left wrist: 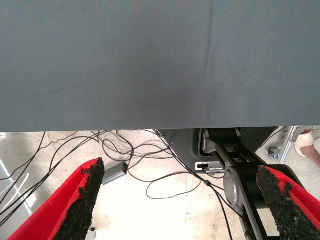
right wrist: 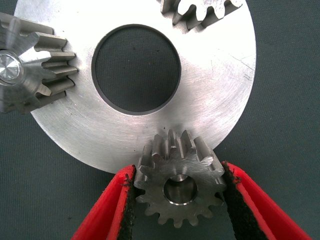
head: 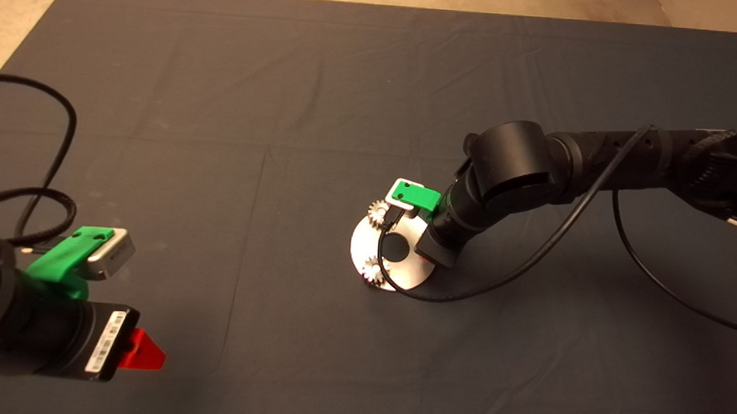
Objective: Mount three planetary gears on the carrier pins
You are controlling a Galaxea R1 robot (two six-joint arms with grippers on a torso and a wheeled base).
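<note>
Dark mat (head: 234, 96) covers the table in the head view, with pale floor showing along its far edge. Near the mat's middle lies the shiny carrier disc (head: 419, 268); one planetary gear (head: 378, 214) sits at the disc's 10 o'clock rim and a second gear (head: 374, 271) at its 7 o'clock rim. The right gripper (head: 426, 252) comes in from 3 o'clock on its black arm and hangs over the disc's 3 o'clock edge, its fingers hidden beneath the wrist. The left gripper (head: 142, 350) waits at the lower left edge, well apart from the disc. From the left wrist, its red fingers (left wrist: 75, 205) stand spread with nothing between them, facing the mat's edge and a floor strewn with cables (left wrist: 150, 165). From the right wrist, the right gripper (right wrist: 179, 200) clasps a third planetary gear (right wrist: 179, 187) between its black pads (right wrist: 129, 210), the gear overlapping the disc's rim, with a carrier pin (right wrist: 9, 67) visible in the bore of another gear (right wrist: 35, 65).
</note>
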